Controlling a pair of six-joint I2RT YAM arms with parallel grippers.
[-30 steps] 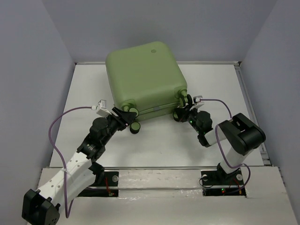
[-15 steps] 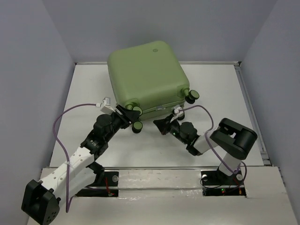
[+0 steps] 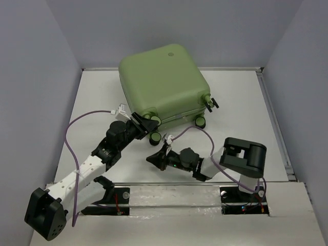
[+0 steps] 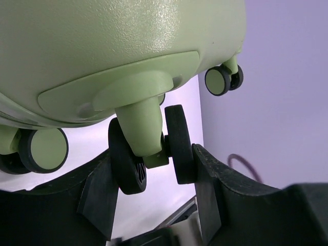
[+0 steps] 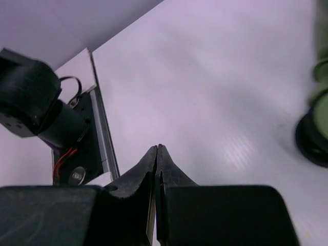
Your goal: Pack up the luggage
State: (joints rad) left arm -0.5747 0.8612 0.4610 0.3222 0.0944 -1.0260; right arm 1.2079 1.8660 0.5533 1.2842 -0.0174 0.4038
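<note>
The luggage [image 3: 161, 82] is a closed light-green hard-shell suitcase lying tilted at the back middle of the table, wheels toward me. My left gripper [image 3: 146, 122] is shut on its near-left twin wheel [image 4: 154, 148], one black finger [image 4: 210, 184] pressed against each side of the caster. In the left wrist view the shell [image 4: 102, 41] fills the top. My right gripper [image 3: 150, 158] is shut on nothing and lies low over the table in front of the luggage, pointing left. In the right wrist view its tips [image 5: 157, 148] meet, and a wheel [image 5: 312, 138] shows at the right edge.
White table [image 3: 230, 102] with a raised rim and grey walls on three sides. The left arm's base and mount plate [image 5: 97, 148] lie just beyond the right gripper's tips. Purple cables [image 3: 69, 133] loop off both wrists.
My right gripper has left the luggage's right wheels and swung left and toward the near edge. The luggage has turned slightly, and my left gripper has moved with its wheel.
</note>
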